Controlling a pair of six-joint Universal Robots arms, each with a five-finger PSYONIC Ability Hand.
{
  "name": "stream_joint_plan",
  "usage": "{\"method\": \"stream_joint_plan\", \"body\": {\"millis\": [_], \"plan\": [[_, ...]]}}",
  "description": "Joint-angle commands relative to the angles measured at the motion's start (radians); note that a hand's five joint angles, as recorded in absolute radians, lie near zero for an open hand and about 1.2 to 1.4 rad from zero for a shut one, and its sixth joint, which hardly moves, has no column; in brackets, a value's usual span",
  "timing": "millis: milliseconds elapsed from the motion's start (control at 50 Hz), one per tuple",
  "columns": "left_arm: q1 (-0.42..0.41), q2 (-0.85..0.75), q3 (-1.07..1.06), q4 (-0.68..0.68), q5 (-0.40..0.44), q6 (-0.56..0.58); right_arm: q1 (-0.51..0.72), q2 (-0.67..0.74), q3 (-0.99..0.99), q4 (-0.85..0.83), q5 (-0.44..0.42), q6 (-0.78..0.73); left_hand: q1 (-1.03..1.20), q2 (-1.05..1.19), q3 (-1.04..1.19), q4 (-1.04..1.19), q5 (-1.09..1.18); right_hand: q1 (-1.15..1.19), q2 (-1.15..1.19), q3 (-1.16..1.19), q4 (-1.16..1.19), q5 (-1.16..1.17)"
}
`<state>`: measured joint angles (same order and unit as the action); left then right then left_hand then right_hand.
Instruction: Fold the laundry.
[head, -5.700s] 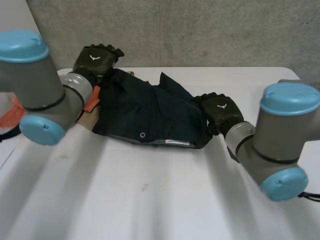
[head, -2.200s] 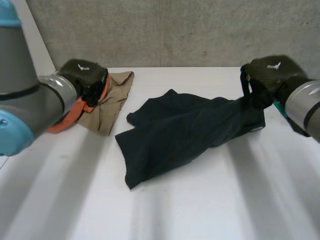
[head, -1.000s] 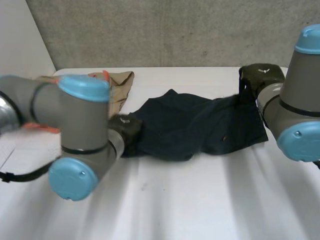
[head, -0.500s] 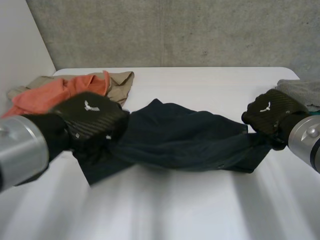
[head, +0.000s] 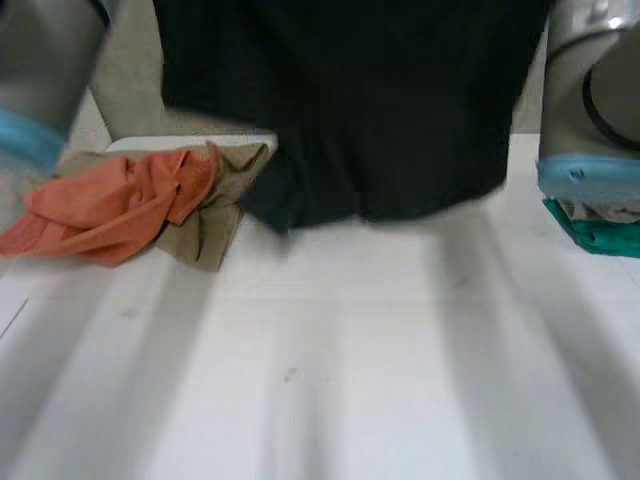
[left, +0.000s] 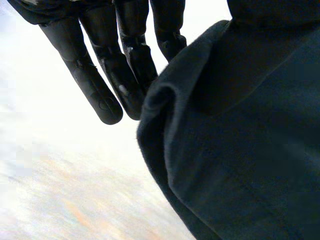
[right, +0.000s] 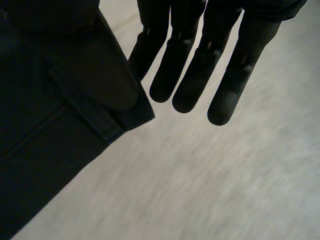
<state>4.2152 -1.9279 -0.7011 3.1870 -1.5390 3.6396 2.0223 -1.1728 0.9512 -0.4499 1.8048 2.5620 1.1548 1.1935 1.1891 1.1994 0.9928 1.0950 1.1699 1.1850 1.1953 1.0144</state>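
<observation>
Honestly, the main risk from here is a slip. My right hand (right: 200, 55) has the dark garment (head: 350, 110) by one corner only: thumb (right: 100, 75) pressed onto the hem band, fingers straight and spread, most of them off the cloth. It's a thin pinch with the weight hanging from it, and I'd guess a quick swing could pull the corner out.

My left hand (left: 125, 60) is much the same: fingers straight and close together, cloth edge rolled up right beside them. The thumb lies on top of the fabric, so I read it as a pinch on that edge, not a wrap.

Second risk is an uneven lay-down. If one side drops first, the garment lands bunched and the fold starts crooked.

Outward: the garment is up in the air, spread across the upper middle of the head view between my left arm (head: 40, 70) at upper left and right arm (head: 590, 90) at upper right. I can't tell if its lower edge clears the table (head: 330, 380).

Third risk: that edge hangs near the tan cloth (head: 215, 225) and orange cloth (head: 110, 200) at mid-left and could drag them. A green folded item (head: 600, 230) sits at the right edge, below my right arm.
</observation>
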Motion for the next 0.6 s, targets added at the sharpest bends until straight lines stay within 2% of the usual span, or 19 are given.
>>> {"method": "stream_joint_plan", "body": {"millis": [20,140,240,380,520,600], "plan": [[0.009,-0.014,0.032,0.076,-0.050,-0.072,0.038,-0.002,0.024,-0.178,-0.045,0.009,0.241,0.203,0.207,0.197,0.229,0.301,0.226,0.211,0.201,0.207],[0.022,0.003,-0.191,-0.012,-0.056,-0.093,0.026,0.013,0.131,-0.096,-0.048,0.004,0.241,0.203,0.207,0.197,0.229,0.301,0.226,0.211,0.201,0.207],[0.012,0.017,-0.408,-0.001,-0.027,-0.104,0.007,0.021,0.285,-0.049,-0.061,0.029,0.241,0.203,0.207,0.197,0.229,0.301,0.226,0.211,0.201,0.207],[-0.012,0.004,-0.664,-0.009,0.017,-0.101,0.007,0.073,0.529,0.005,-0.166,0.017,0.241,0.203,0.207,0.197,0.229,0.301,0.226,0.211,0.201,0.207],[-0.037,0.027,-0.791,-0.087,0.025,-0.105,-0.008,0.048,0.655,0.101,-0.177,-0.060,0.241,0.203,0.207,0.197,0.229,0.301,0.226,0.211,0.201,0.207],[-0.044,0.072,-0.825,-0.177,0.036,-0.107,-0.014,-0.034,0.699,0.262,-0.176,-0.120,0.241,0.203,0.207,0.197,0.229,0.301,0.226,0.211,0.201,0.207]]}}
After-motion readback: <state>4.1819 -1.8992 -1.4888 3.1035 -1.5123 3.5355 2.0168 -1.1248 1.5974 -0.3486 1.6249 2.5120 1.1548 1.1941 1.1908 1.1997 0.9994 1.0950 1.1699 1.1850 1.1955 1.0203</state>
